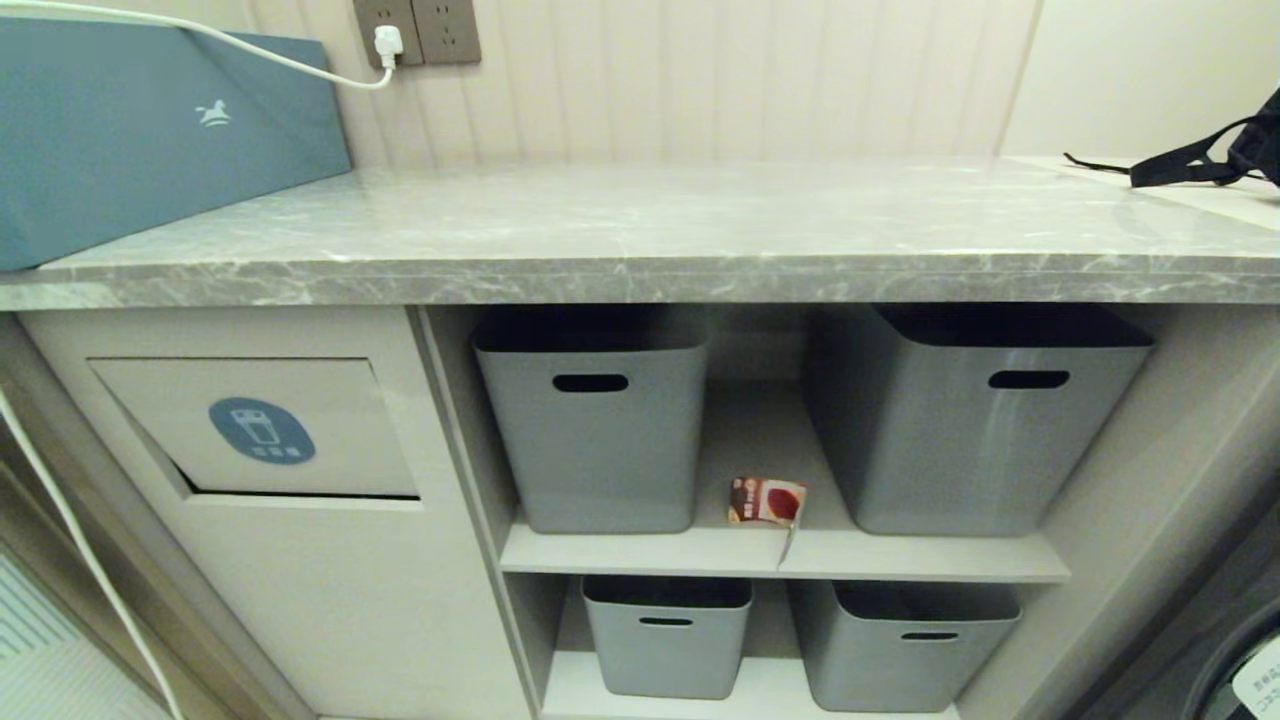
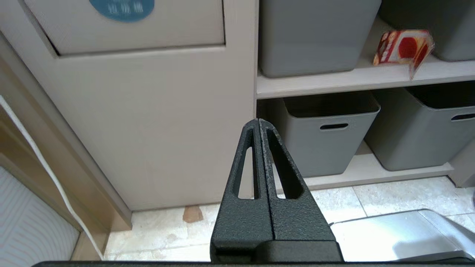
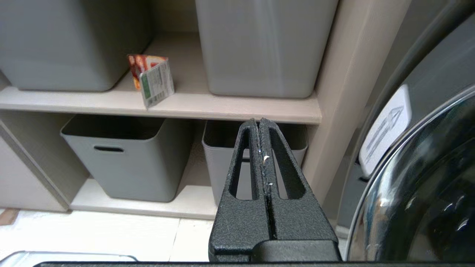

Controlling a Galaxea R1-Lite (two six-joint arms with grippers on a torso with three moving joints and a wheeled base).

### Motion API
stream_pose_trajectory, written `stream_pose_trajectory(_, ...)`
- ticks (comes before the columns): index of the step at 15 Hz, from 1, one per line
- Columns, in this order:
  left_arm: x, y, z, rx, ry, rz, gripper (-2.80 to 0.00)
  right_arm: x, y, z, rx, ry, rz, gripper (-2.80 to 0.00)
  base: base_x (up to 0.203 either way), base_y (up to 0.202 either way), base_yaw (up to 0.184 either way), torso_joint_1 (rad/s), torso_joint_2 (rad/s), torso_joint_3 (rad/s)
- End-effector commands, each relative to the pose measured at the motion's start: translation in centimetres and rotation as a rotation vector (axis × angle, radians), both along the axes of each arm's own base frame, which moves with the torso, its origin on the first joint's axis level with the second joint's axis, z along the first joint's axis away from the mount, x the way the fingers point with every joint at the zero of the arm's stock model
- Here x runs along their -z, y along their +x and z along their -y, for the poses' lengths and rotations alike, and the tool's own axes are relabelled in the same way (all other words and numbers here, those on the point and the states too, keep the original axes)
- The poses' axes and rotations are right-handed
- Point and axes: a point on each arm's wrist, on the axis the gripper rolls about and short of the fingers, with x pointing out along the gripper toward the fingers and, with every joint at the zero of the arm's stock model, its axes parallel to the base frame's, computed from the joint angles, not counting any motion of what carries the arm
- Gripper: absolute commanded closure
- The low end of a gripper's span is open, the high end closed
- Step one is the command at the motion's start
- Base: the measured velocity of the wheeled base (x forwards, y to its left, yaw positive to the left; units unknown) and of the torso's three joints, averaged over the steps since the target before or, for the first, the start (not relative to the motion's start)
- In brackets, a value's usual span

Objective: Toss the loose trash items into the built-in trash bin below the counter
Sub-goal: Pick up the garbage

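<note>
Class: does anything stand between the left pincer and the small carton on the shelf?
Nothing visible does. The carton sits at the shelf's front edge, in the gap between two grey tubs, apart from both. The left pincer, shut, is lower, in open air.

Both grippers closed (empty)

Each hand, left hand and right hand, has two black, rough-textured triangular fingers with long slots.

The blue sticker is cut off by the frame's edge.
</note>
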Motion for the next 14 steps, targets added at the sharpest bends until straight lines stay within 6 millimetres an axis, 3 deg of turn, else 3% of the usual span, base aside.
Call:
stream_pose_trajectory(1,0.00,0.01,0.01,0.004,0.008,-0.001,0.00,-0.01,-0.01,0.00,-0.001,-0.002,0.002,0.00,0.000,0.000,0.000,0.049,-0.21,-0.164)
stream_pose_trajectory(14,0.00,0.02,0.23,0.106,0.048,0.017,0.00,-0.01,-0.01,0.00,-0.001,0.003,0.002,0.00,-0.002,0.006,-0.161,0.009,-0.03,-0.022)
